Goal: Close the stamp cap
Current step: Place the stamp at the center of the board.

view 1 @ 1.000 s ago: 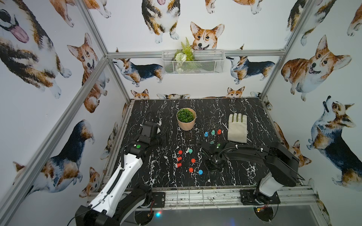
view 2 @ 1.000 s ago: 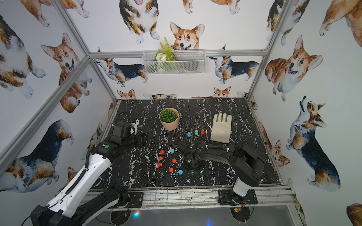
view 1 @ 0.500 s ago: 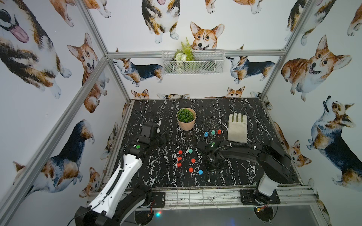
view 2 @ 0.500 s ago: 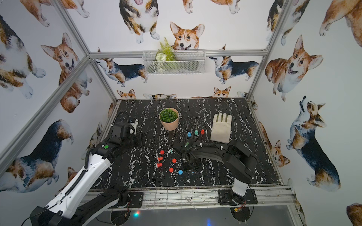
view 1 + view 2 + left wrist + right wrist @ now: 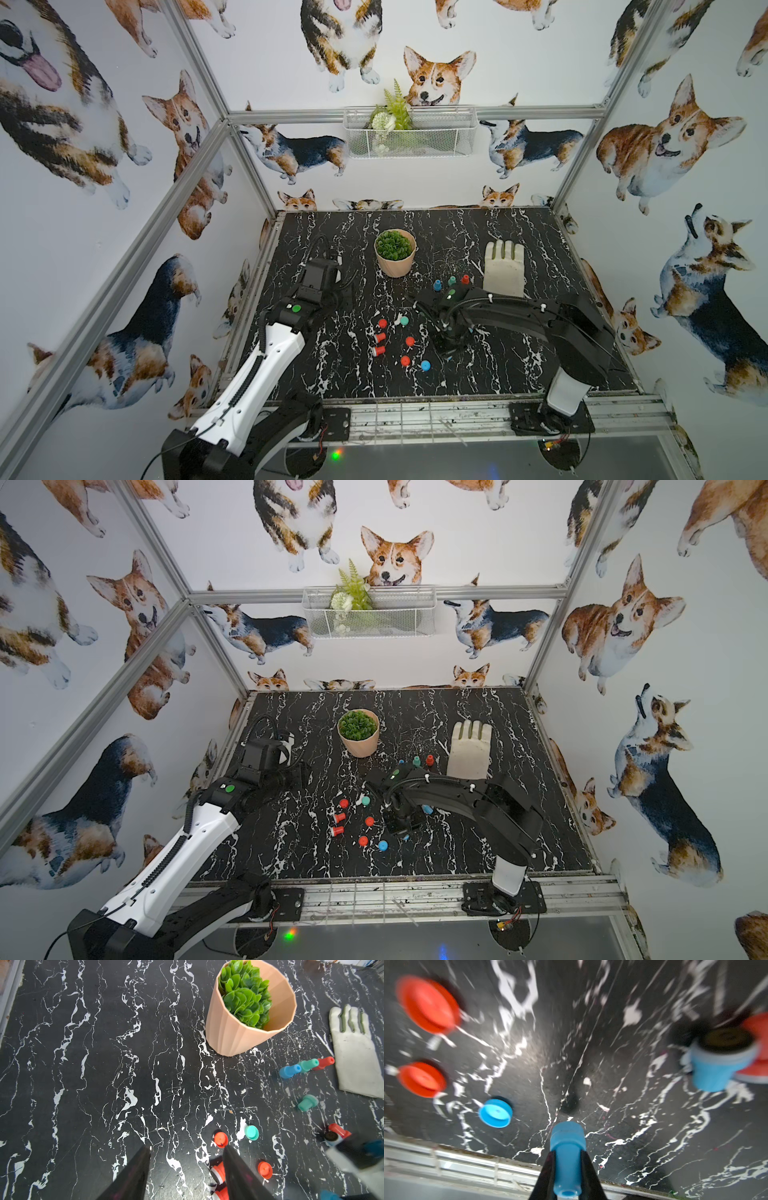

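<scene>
Right wrist: right fingers [image 5: 544, 1180] pinch blue stamp [image 5: 566, 1155] near front rail [image 5: 467, 1159]; left fingers [image 5: 128, 1178] spread over marble [image 5: 104, 1064].

Bare tabletop [image 5: 357, 224] lies left of plant pot [image 5: 395, 266]; loose caps [image 5: 409, 341] crowd the middle.

Red cap [image 5: 427, 1004] blurred, glove [image 5: 359, 1057] cut at edge

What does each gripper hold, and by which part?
The right gripper holds a blue stamp by its narrow stem. The left gripper holds nothing.
</scene>
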Robot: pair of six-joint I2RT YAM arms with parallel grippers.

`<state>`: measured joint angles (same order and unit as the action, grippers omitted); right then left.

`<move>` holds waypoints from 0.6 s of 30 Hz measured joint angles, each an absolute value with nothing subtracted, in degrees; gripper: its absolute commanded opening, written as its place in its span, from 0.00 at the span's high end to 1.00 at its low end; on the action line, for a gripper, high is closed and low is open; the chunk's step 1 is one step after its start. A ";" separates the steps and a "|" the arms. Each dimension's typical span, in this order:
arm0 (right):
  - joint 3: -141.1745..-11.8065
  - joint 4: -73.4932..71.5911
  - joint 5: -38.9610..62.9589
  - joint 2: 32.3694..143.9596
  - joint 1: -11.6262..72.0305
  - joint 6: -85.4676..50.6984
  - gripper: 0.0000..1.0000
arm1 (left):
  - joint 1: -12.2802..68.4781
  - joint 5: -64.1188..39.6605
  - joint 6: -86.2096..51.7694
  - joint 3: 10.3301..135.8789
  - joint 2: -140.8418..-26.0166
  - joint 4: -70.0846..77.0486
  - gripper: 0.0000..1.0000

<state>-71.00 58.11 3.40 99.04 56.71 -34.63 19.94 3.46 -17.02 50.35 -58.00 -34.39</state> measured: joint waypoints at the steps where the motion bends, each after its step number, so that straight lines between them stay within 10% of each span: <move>1: -71.83 58.39 3.40 98.30 55.66 -34.24 1.00 | 20.01 3.57 -16.97 50.35 -58.17 -34.41 0.40; 18: -85.47 63.92 2.85 100.29 34.68 -23.40 1.00 | 23.46 5.74 -16.67 50.76 -56.69 -36.29 0.40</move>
<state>-85.47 63.92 2.85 100.29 34.68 -23.40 23.46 5.74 -16.67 50.76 -56.69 -36.29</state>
